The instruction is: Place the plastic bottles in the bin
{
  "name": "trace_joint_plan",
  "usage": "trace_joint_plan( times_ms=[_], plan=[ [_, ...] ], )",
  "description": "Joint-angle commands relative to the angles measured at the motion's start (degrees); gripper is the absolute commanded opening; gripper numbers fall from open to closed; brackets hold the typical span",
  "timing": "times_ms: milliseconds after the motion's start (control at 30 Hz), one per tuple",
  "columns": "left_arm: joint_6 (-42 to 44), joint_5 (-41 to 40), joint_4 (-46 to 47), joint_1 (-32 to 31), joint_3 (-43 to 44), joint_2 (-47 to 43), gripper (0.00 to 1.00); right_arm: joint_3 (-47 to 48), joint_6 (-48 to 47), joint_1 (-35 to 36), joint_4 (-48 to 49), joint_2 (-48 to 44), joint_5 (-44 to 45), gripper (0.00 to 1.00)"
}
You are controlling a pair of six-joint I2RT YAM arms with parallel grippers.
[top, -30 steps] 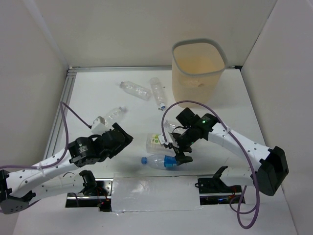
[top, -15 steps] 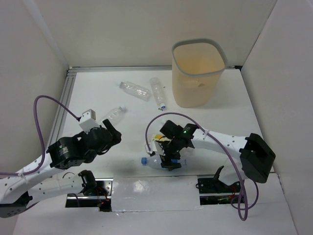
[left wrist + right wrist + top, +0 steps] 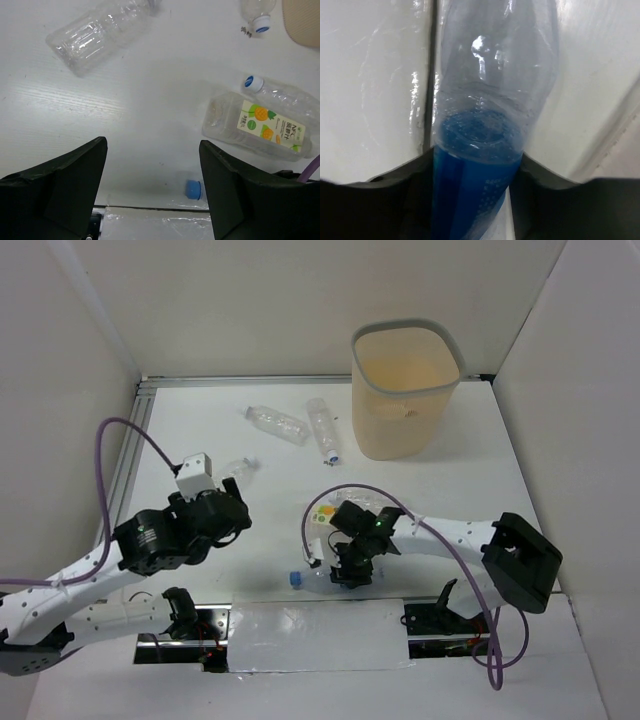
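Observation:
The blue-labelled bottle (image 3: 480, 100) lies near the table's front edge, its blue cap (image 3: 296, 579) pointing left. My right gripper (image 3: 345, 570) is down on it, and its fingers (image 3: 415, 175) press both sides of the blue label. My left gripper (image 3: 232, 512) is open and empty, hovering above the table left of centre. The white-green-orange labelled bottle (image 3: 260, 127) lies just behind the blue one, next to a bare bottle (image 3: 287, 97). More bare bottles (image 3: 275, 423) (image 3: 323, 428) lie at the back. The beige bin (image 3: 405, 390) stands at the back right.
Another bare bottle (image 3: 100, 32) lies just beyond my left gripper. A silver taped strip (image 3: 300, 625) runs along the front edge. White walls close in the table on the left, back and right.
My right gripper came down and forward over the blue-labelled bottle and closed on it; the bottle shifted slightly toward the front edge. My left arm swung back and turned.

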Motion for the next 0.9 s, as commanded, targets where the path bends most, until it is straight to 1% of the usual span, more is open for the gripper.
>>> trace_joint_plan(
  times_ms=[0,33,67,100,133,200,233,267,300,333,367,400,433,500,533,567,600,633,667,733,767,800,833,867],
  plan=[
    [5.3,-4.4,5.2,-0.2,-1.2,-6.1,0.83,6.9,-8.9,0.5,-8.2,-1.2,-8.8,0.37],
    [5.4,-4.4,5.3,-0.2,-1.3,-7.2,0.83,7.0,-9.0,0.5,-8.3,-1.2,-8.8,0.36],
    [6.9,-4.4,6.8,-0.2,-1.9,-8.4,0.83,9.1,-11.5,0.5,-14.4,-1.7,-13.3,0.35],
    [10.2,-4.4,8.5,-0.2,-2.9,-9.4,0.79,11.5,-15.8,0.5,-17.1,-2.6,-15.3,0.32],
    [11.8,-3.1,11.8,-0.2,-2.9,-10.3,0.78,17.0,-17.3,0.5,-19.4,-2.6,-17.1,0.28],
    [14.3,-2.5,14.0,-0.2,-3.7,-11.5,0.76,23.4,-17.3,0.5,-23.4,-2.6,-19.4,0.27],
    [14.9,-1.6,14.7,-0.2,-3.7,-11.5,0.73,30.2,-16.8,0.0,-24.1,-2.6,-19.4,0.25],
    [14.9,-1.1,15.3,-0.2,-3.7,-12.1,0.73,33.5,-16.7,-0.7,-24.6,-0.9,-19.4,0.25],
    [14.9,-1.1,15.3,-0.2,-3.7,-12.1,0.71,36.5,-14.0,-2.7,-23.5,-0.2,-18.5,0.25],
    [14.9,-1.1,15.3,-0.2,-3.7,-11.5,0.71,41.4,-12.1,-4.0,-22.1,0.3,-17.4,0.24],
    [14.3,-1.9,14.3,-0.2,-3.7,-11.5,0.71,43.2,-10.1,-5.5,-20.2,0.8,-15.9,0.24],
    [13.8,-2.4,13.5,-0.2,-3.7,-10.8,0.71,46.4,-6.1,-9.0,-15.8,1.9,-12.0,0.24],
    [13.8,-3.2,13.4,-0.2,-3.1,-10.1,0.71,47.7,-4.2,-11.0,-13.8,2.4,-10.2,0.24],
    [13.8,-3.9,12.8,-0.2,-2.5,-9.4,0.73,50.7,-1.2,-15.5,-10.2,4.9,-6.8,0.24],
    [14.7,-3.9,12.8,-0.2,-2.0,-9.4,0.74,52.5,1.1,-20.4,-10.2,6.1,-6.2,0.24],
    [15.2,-4.4,12.8,-0.2,-2.0,-9.4,0.74,56.3,2.7,-23.0,-9.1,7.2,-5.7,0.24],
    [15.7,-4.4,12.8,-0.2,-2.0,-9.4,0.74,58.6,4.1,-25.6,-9.1,9.7,-5.7,0.24],
    [17.1,-4.4,13.6,-0.2,-2.0,-10.2,0.74,61.2,6.4,-30.8,-9.1,11.0,-6.9,0.24],
    [18.1,-4.4,14.4,-0.2,-2.0,-11.4,0.74,66.5,7.5,-33.2,-9.1,12.2,-7.4,0.24],
    [22.0,-4.4,16.9,-0.2,-3.2,-12.9,0.78,71.4,10.4,-38.5,-8.4,15.7,-7.9,0.24],
    [23.2,-4.4,19.6,-0.2,-3.2,-13.6,0.78,75.6,11.2,-40.1,-7.9,16.9,-7.9,0.24],
    [24.6,-4.4,20.9,-0.2,-4.0,-14.2,0.80,77.6,11.9,-41.3,-7.9,19.1,-7.9,0.24],
    [27.5,-4.4,22.7,-0.2,-4.0,-14.2,0.81,81.4,13.8,-43.8,-7.9,20.1,-9.1,0.24],
    [28.8,-4.4,22.7,-0.2,-4.0,-13.4,0.82,83.2,14.6,-44.9,-7.9,21.2,-9.7,0.24]
  ],
)
